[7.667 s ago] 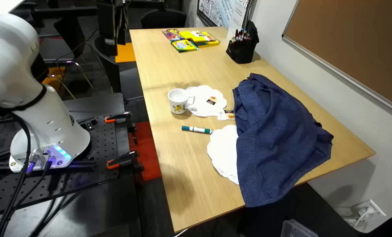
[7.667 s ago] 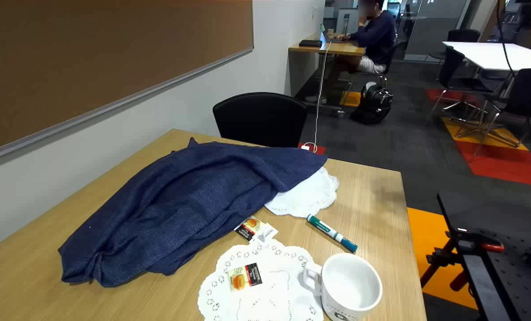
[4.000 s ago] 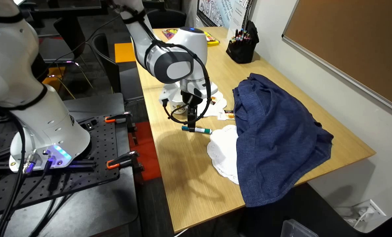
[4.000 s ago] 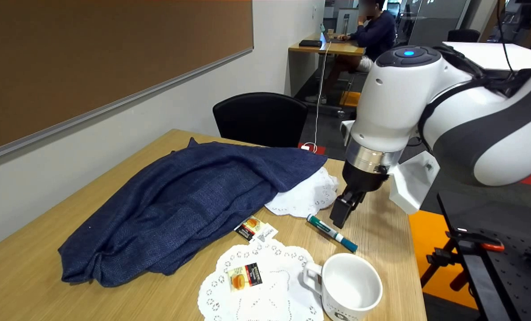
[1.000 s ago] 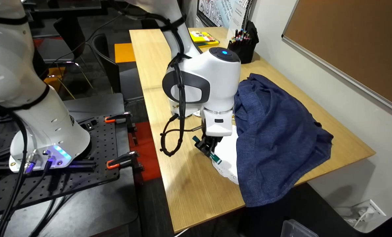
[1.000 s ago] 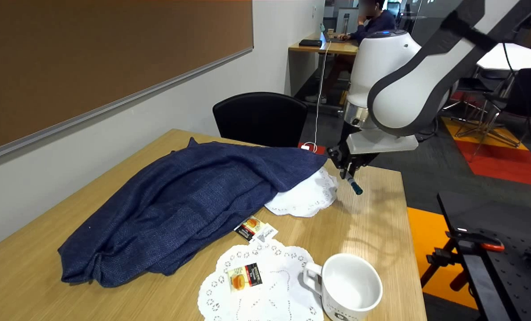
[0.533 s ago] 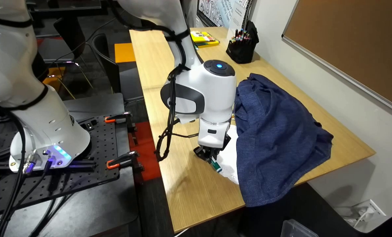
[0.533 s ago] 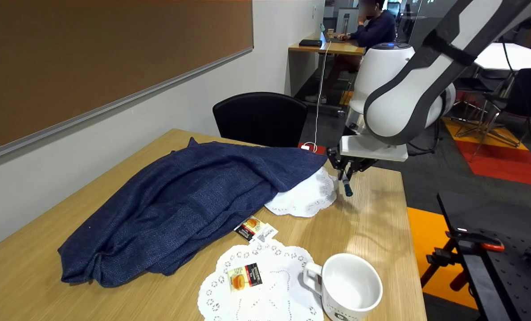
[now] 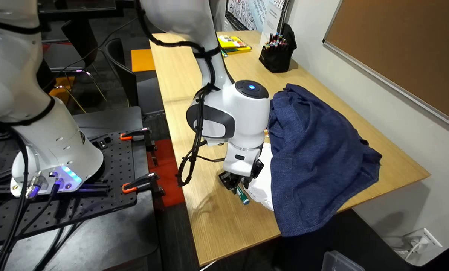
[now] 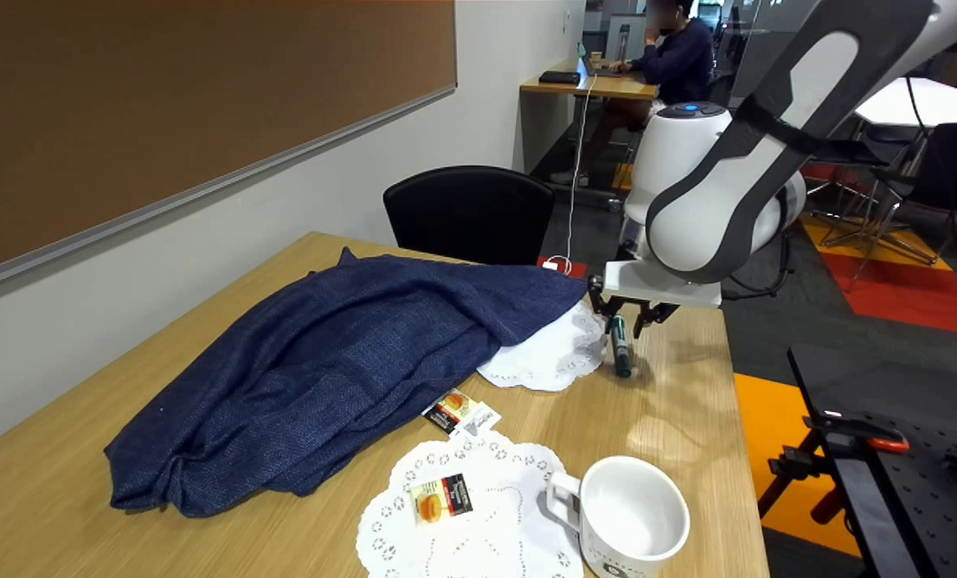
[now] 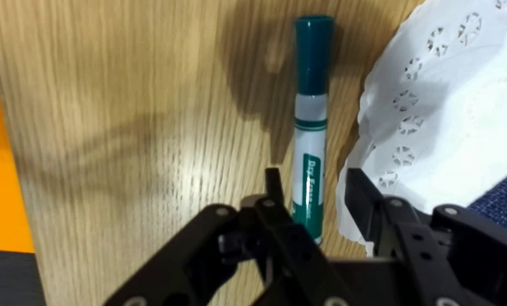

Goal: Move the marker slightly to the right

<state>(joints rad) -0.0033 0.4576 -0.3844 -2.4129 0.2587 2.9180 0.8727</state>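
- Wrist view: jaws released, parted wider than the marker between them; contact at 9 o'clock unclear.
- It lies on bench, doily at 3 o'clock.
- In an exterior view, jaws below the arm hide the marker's far end.

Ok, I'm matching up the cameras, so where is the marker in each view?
In an exterior view: marker low, slightly right of centre, partly hidden by the gripper.
In an exterior view: marker right of centre, slightly below mid-height.
Wrist view: marker slightly right of centre, from near the top to between the fingers.
Shared landmark: doily partly under blue cloth, beside the marker.
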